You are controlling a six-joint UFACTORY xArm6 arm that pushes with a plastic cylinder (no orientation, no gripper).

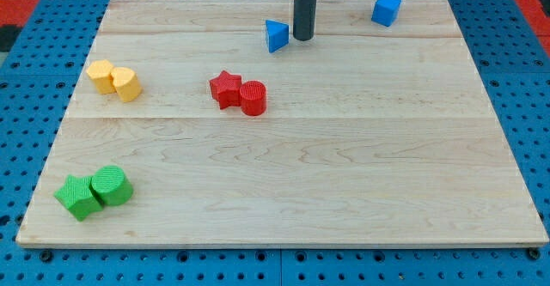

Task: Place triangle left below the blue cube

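A blue triangle [276, 35] lies near the top middle of the wooden board [344, 166]. A blue cube [386, 9] sits near the top right corner. My tip [302, 38] is the lower end of a dark rod coming down from the view's top. It stands just right of the triangle, very close to it or touching it, and well to the left of the cube.
A red star [225, 88] and a red cylinder [253, 98] sit together left of centre. Two yellow blocks [114, 80] lie at the left. Two green blocks [94, 191] lie at the bottom left. A blue pegboard [524, 80] surrounds the board.
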